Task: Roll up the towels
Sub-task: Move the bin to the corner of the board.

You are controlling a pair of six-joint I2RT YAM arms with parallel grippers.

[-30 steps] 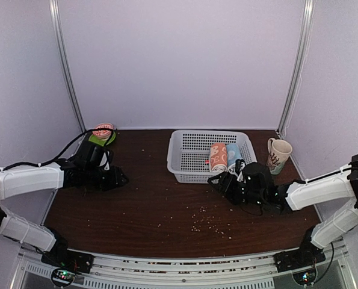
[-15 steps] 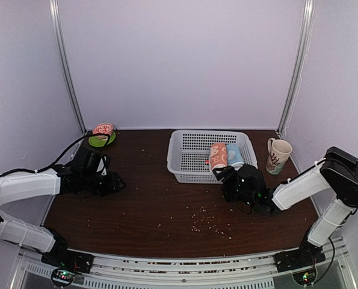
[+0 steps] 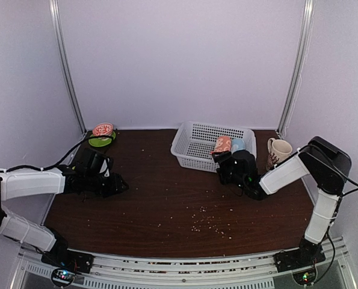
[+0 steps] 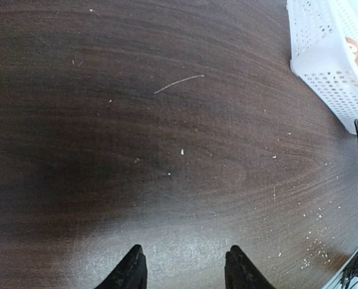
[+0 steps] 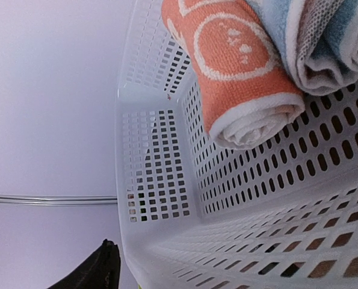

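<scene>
Though tiny from above, towels [image 5: 239, 72] show rolled ends (right wrist).

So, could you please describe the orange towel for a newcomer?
Find the white perforated plastic basket at the back of the dark wooden table. Two rolled towels lie at its right end; the orange-red, white-swirled towel is left of the light blue towel.

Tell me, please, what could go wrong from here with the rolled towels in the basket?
1. The right end effector is right up against the near corner of the light white basket. A push there could tip it and spill or loosen the rolled orange towel and blue towel.
2. The mug stands close beside the basket and the right arm. A sideways swing could knock it over.
</scene>
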